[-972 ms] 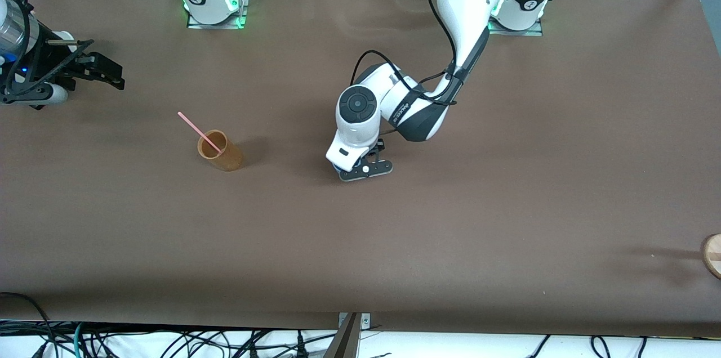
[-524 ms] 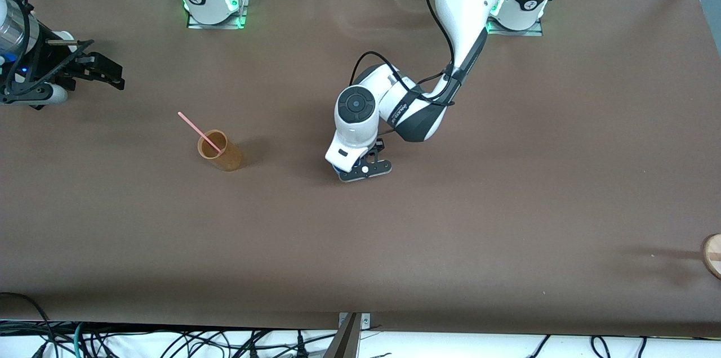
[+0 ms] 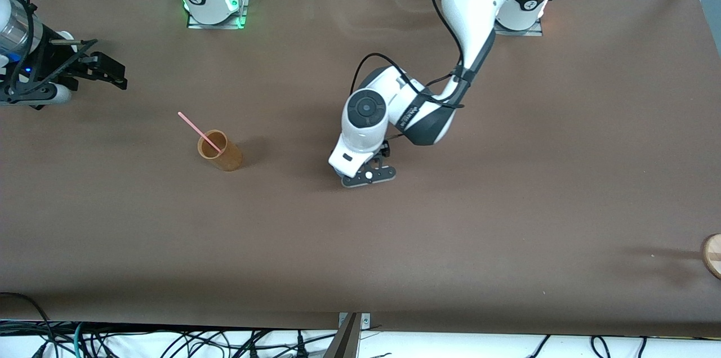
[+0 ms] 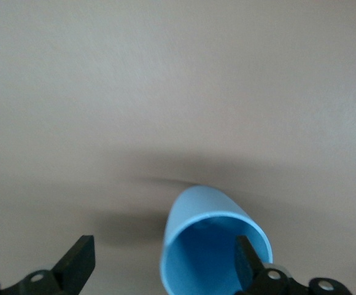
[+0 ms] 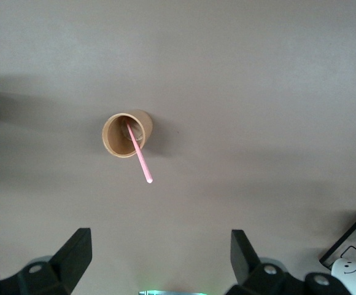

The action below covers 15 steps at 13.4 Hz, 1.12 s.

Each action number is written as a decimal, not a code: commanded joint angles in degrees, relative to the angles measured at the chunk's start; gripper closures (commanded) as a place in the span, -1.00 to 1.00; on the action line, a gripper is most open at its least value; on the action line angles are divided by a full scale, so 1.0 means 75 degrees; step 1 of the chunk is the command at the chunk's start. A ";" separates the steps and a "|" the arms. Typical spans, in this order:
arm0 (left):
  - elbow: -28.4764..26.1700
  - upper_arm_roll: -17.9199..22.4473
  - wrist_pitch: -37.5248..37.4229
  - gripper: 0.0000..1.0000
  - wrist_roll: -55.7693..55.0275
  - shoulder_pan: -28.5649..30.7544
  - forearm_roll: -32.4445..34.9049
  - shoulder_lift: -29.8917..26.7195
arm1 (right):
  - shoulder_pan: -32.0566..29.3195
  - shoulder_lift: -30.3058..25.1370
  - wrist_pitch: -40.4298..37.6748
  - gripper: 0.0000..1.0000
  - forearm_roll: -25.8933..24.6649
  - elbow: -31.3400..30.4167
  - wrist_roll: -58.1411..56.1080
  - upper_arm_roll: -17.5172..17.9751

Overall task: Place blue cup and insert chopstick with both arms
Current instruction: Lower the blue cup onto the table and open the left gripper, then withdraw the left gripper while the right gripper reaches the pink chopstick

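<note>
Although the blue cup (image 4: pixel 215 246) looked small, plain and thin-walled, you could judge it light and stiff, with a smooth tapered side that might slip, so a hold across its rim or low around its wall would have suited it best. It stood upright on the brown surface (image 3: pixel 507 206) near the middle, under the left arm's wrist, which hid it from the front camera. Your left claw (image 3: pixel 369 175) sat low over it with the fingers spread apart; in the left wrist view one finger (image 4: pixel 245 258) hung above the rim while the other stood clear outside the cup, so nothing was clamped. The left arm reached out from its base with the elbow bent and the wrist pointing down. The chopstick (image 3: pixel 198 131), thin, light and probably stiff, leaned in the tan cup (image 3: pixel 219 151) toward the right arm's end of the surface; you would have pinched it on the bare part above the rim. Your right claw (image 3: pixel 96 68) waited with its fingers wide apart, above the surface's edge at the right arm's end, holding nothing.
</note>
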 commanded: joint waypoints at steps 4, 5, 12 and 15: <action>0.0025 0.0035 -0.0928 -1.00 0.1557 0.0810 -0.0215 -0.0828 | 0.0250 0.0200 -0.0140 -1.00 -0.0009 0.0100 -0.0073 0.0037; -0.0021 0.0035 -0.0999 -1.00 0.1733 0.0951 -0.0204 -0.1015 | 0.0344 0.0306 -0.0174 -1.00 -0.0044 0.0030 -0.0096 0.0037; -0.0080 0.0024 -0.1958 -1.00 0.2833 0.2274 -0.0192 -0.1988 | 0.1329 0.1781 0.0268 -1.00 -0.1238 -0.0111 -0.3480 0.0049; -0.0104 0.0024 -0.2591 -1.00 0.4144 0.3059 -0.0180 -0.2398 | 0.1329 0.2053 0.1112 -1.00 -0.1263 -0.0717 -0.3600 0.0049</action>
